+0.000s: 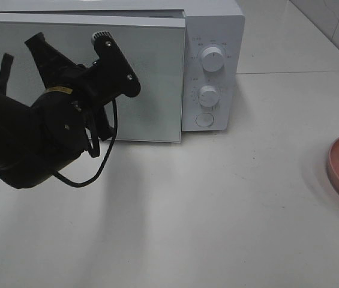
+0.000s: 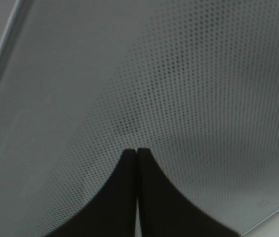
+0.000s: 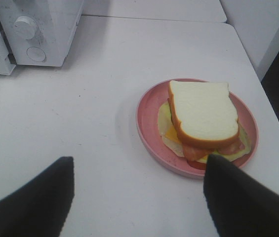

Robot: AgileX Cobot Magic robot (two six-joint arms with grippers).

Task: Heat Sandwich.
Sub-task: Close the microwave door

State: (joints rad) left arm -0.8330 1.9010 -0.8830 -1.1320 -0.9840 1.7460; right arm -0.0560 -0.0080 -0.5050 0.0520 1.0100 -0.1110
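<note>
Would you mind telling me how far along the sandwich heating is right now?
Early. Nothing looks finished: the layered white-bread sandwich sits on its round pink plate, apart from the white microwave. In hand: the shut left gripper is close against the microwave's grey perforated door, which stands slightly ajar. The open right gripper hovers beside the plate. Loading and heating remain.

White table bears microwave and pink plate.

You won't find any readable text: the small markings around the two dials on the microwave control panel are too blurred.
</note>
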